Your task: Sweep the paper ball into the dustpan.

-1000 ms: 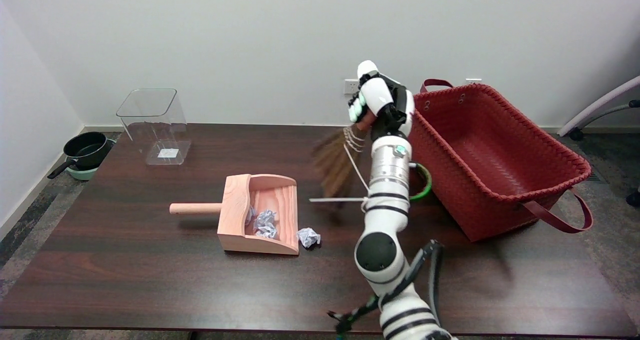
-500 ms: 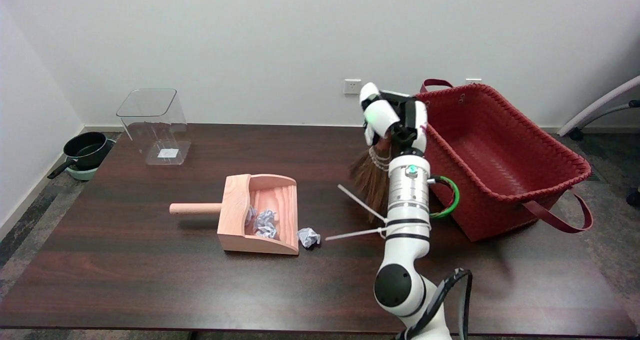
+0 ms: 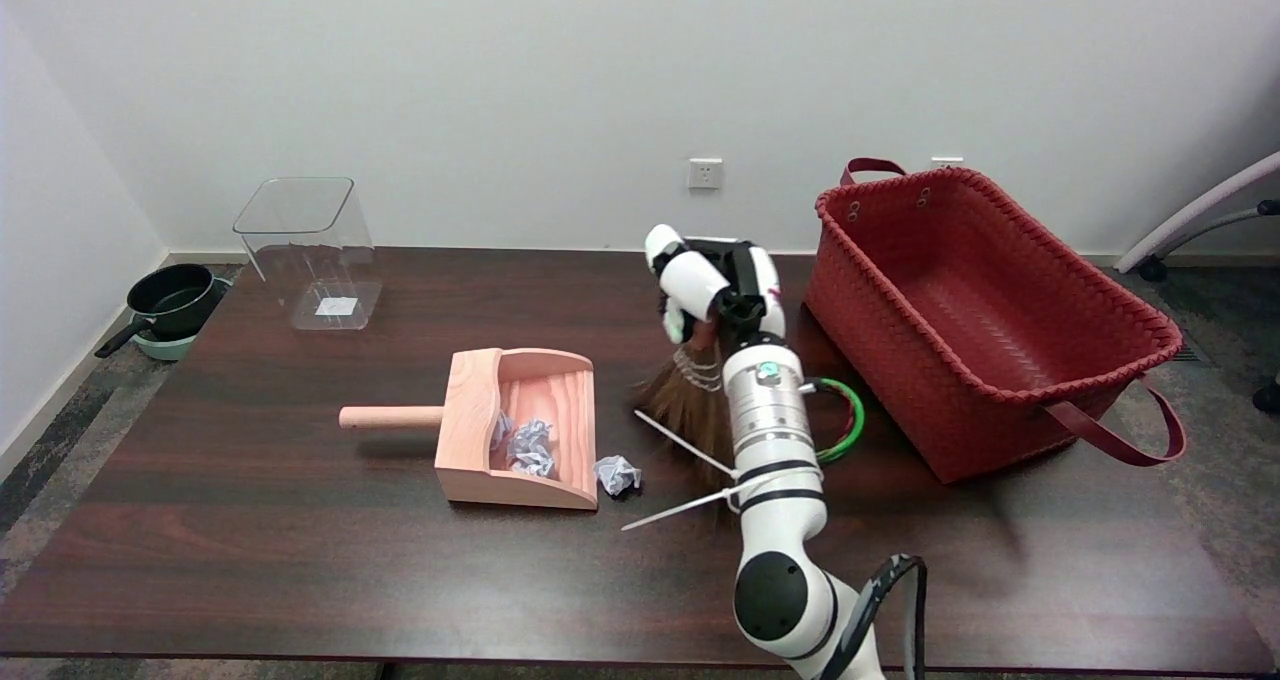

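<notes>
A wooden dustpan (image 3: 520, 430) lies at the table's middle, handle pointing left, mouth facing right. Crumpled paper balls (image 3: 530, 444) sit inside it. One more paper ball (image 3: 617, 474) lies on the table just outside the pan's right lip. My right hand (image 3: 708, 288) grips the handle of a small brown broom (image 3: 684, 406), whose bristles hang down to the table a short way right of the loose ball, apart from it. The forearm hides the broom's right side.
A large red woven basket (image 3: 985, 310) stands at the right, close to my arm. A clear plastic bin (image 3: 310, 250) sits at the back left. A black pan (image 3: 175, 300) rests off the table's left end. White cable ties stick out from my forearm.
My right hand has come down and to the left with the broom, away from the basket. The bristles now reach the table near the loose paper ball, which has not moved.
</notes>
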Tool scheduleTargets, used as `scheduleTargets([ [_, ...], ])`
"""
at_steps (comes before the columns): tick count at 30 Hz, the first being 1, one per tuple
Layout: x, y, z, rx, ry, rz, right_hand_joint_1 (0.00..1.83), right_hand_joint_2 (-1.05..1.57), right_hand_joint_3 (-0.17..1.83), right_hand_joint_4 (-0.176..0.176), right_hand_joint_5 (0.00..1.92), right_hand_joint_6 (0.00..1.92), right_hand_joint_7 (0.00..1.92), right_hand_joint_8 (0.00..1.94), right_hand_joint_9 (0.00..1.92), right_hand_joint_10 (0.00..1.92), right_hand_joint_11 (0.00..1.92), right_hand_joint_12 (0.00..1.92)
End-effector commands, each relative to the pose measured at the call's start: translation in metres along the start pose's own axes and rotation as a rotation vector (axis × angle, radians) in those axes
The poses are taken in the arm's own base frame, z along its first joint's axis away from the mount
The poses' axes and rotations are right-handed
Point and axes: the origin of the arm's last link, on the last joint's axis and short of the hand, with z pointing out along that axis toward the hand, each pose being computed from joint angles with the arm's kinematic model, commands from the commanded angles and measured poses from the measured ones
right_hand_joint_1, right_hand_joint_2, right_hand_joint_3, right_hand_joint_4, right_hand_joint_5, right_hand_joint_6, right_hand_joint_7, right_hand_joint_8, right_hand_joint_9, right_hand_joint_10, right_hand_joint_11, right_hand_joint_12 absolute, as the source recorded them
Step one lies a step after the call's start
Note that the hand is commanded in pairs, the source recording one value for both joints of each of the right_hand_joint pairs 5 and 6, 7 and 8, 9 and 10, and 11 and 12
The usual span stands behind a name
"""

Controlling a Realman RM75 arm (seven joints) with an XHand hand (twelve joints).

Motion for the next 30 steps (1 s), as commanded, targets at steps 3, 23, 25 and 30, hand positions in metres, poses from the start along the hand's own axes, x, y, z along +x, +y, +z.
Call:
scheduleTargets([
  [3,-0.048,-0.005,0.036,-0.079,-0.104,0.351,0.92,1.57,1.54,0.0,1.92,1.92,1.92,1.92,1.92,1.92,1.92,1.92],
  [23,-0.06,-0.06,0.077,0.054,0.066,0.828,0.85,1.57,1.45,0.0,1.92,1.92,1.92,1.92,1.92,1.92,1.92,1.92],
  [25,-0.06,-0.066,0.078,0.064,0.086,0.885,0.85,1.57,1.44,0.0,1.92,1.92,1.92,1.92,1.92,1.92,1.92,1.92],
  [30,-0.054,-0.073,0.074,0.096,0.12,0.916,0.84,1.57,1.44,0.0,1.92,1.92,1.92,1.92,1.92,1.92,1.92,1.92],
])
